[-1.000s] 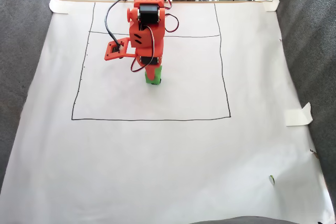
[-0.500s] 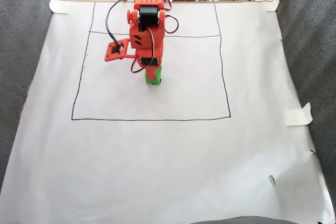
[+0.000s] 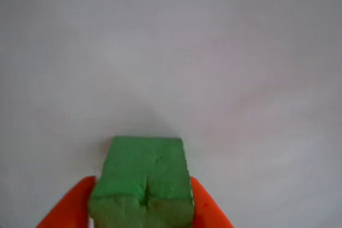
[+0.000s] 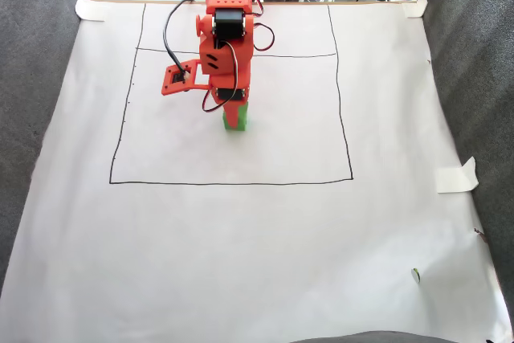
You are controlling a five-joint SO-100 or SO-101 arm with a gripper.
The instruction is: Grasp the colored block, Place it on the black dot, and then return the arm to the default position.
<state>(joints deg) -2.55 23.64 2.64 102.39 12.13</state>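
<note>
Here the colored block point(image 3: 141, 177) sits squarely between the orange fingers point(image 3: 69, 209) (one at each flank); they are opening.

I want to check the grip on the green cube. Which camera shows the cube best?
The other view: the green cube looms large and close, its creased face visible, with an orange finger at each side. In the fixed view the cube is small, partly hidden under the orange arm.
</note>
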